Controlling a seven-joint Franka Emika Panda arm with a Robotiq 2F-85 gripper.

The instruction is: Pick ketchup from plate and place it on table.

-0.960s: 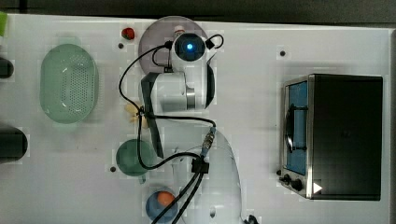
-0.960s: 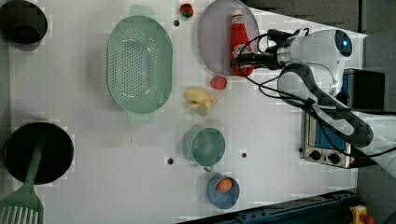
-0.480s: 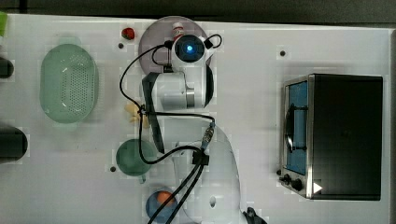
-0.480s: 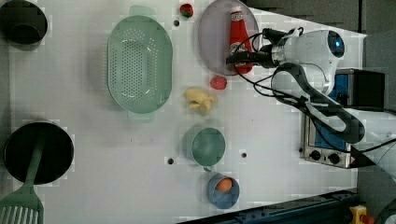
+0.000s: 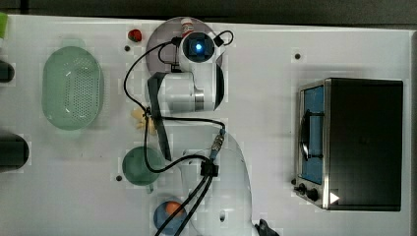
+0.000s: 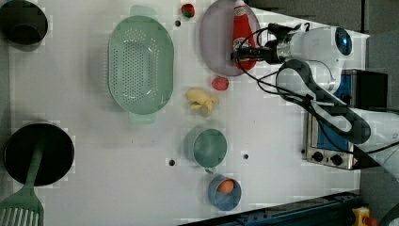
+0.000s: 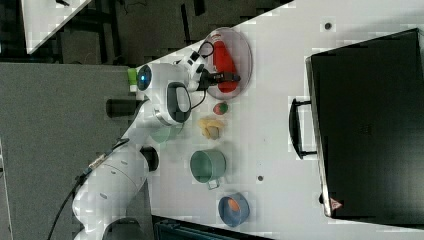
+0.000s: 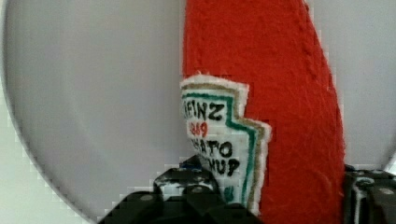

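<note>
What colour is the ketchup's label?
White with green and gold edging and dark lettering on the red ketchup, clearest in the wrist view.

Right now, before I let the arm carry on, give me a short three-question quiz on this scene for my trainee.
1. True or false: the ketchup lies on the plate.
2. What is in the small blue bowl? A) an orange round thing B) a spoon C) nothing
3. Which thing is the end effector at?

Key: 1 true. 2 A. 3 the ketchup, at the end away from its white cap.
</note>
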